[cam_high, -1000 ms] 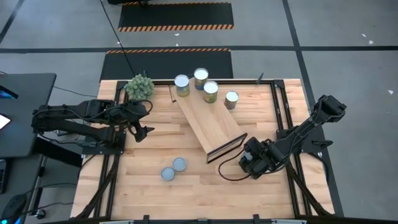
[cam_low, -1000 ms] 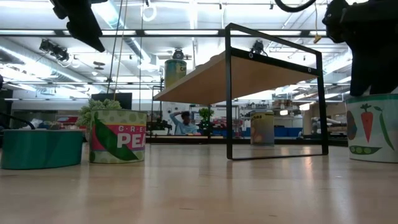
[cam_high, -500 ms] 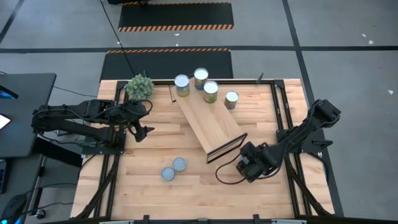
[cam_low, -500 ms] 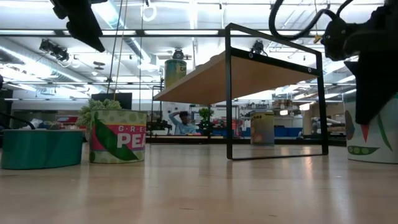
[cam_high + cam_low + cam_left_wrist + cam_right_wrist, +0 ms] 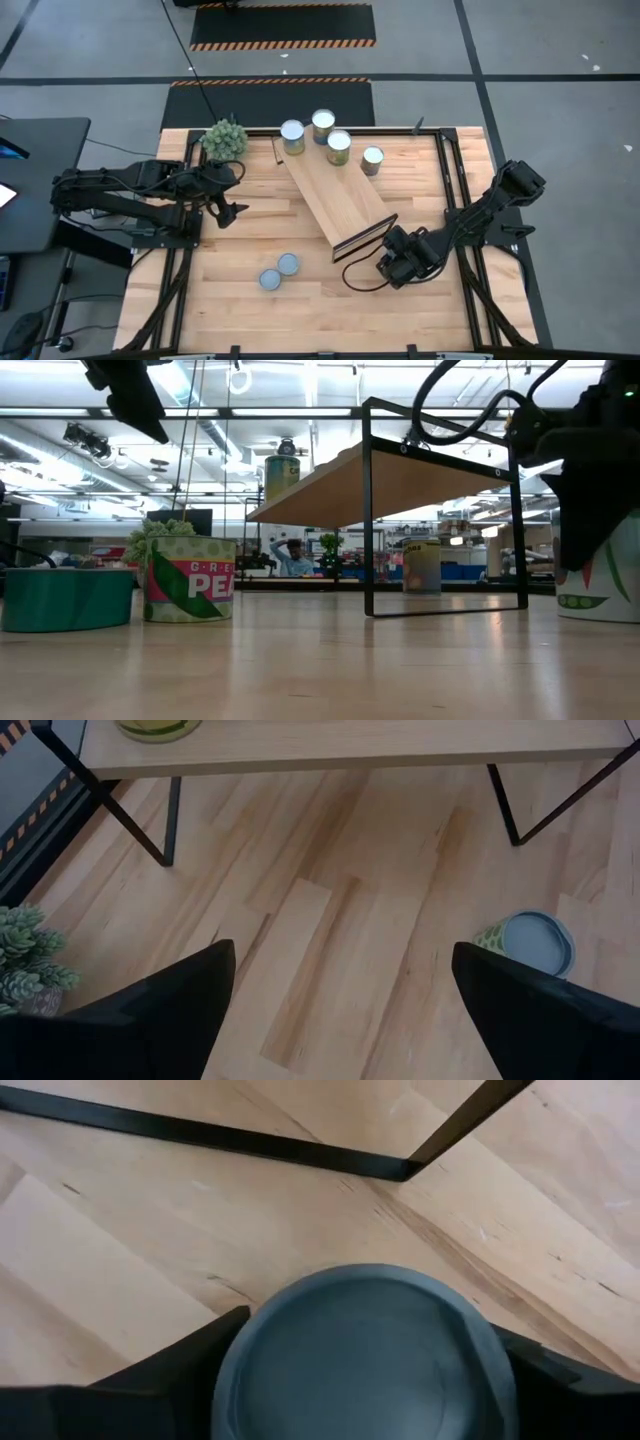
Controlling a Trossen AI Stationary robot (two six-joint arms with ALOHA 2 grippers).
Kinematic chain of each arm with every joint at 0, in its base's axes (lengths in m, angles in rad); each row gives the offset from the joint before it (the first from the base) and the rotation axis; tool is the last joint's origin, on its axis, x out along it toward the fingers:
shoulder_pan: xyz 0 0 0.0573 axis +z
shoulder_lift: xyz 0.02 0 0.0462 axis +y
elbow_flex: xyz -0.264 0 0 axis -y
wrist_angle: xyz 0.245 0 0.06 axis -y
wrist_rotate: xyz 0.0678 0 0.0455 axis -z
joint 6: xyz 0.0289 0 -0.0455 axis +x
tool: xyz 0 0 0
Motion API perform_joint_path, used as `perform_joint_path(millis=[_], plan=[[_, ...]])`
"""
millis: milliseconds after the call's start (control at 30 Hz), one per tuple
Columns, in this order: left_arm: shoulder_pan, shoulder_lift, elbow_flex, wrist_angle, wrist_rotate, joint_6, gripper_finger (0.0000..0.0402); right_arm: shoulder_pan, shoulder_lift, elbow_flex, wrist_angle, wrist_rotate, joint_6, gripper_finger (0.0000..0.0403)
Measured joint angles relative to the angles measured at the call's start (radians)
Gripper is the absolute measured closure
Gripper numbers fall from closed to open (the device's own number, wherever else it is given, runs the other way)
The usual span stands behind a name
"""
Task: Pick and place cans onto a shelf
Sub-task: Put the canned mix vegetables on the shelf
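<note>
My right gripper (image 5: pixel 392 268) stands over a can (image 5: pixel 365 1350) at the table's near right, just beyond the shelf's dark-framed end (image 5: pixel 365 238), and is closing on it. In the low view that can (image 5: pixel 600 580), with a vegetable label, is half hidden behind the gripper (image 5: pixel 585 510). The light-wood shelf (image 5: pixel 335 195) lies slantwise across the table's middle, with three cans (image 5: pixel 283 472) on top. Another can stands near the far edge. Two cans (image 5: pixel 279 271) stand near the front. My left gripper (image 5: pixel 225 205) hovers open at the left. My right gripper has the can between its two fingers (image 5: pixel 170 1365), one on each opposite side of the wall just under the grey top's rim (image 5: pixel 232 1342). The fingers come from above, pointing steeply down. The can stands upright with its base on the table.
A green spiky plant ball (image 5: pixel 225 138) sits at the far left corner. The shelf's black frame legs (image 5: pixel 300 1148) run close past the can at my right gripper. Bare tabletop (image 5: pixel 330 295) lies along the near edge between the two front cans and my right gripper.
My right gripper has sunk and shifted a little toward the table's left and near edge. It was above the can and now its fingers reach down over the can's sides. The can stands where it was.
</note>
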Motion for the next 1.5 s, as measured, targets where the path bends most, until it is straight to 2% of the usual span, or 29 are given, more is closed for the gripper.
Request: perform_joint_path(millis=[133, 433, 700, 1067, 1333, 1500], plan=[[0.000, 0.000, 0.000, 0.000, 0.000, 0.006, 0.0025, -0.010, -0.004, 0.000, 0.000, -0.017, 0.002, 0.0124], [0.000, 0.000, 0.000, 0.007, 0.000, 0.008, 0.0025, -0.010, -0.059, 0.000, -0.003, -0.075, -0.002, 0.0125], [0.000, 0.000, 0.000, 0.051, -0.005, 0.024, 0.0025, -0.009, -0.169, 0.000, -0.048, -0.037, -0.007, 0.0125], [0.000, 0.000, 0.000, 0.054, -0.012, 0.027, 0.0025, -0.008, -0.356, 0.000, -0.089, -0.077, -0.071, 0.0124], [0.000, 0.000, 0.000, 0.065, -0.021, 0.038, 0.0025, -0.056, -0.497, 0.000, -0.133, -0.207, -0.145, 0.0123], [0.000, 0.000, 0.000, 0.069, -0.030, 0.037, 0.0025, -0.095, -0.571, 0.000, -0.215, -0.216, -0.142, 0.0123]])
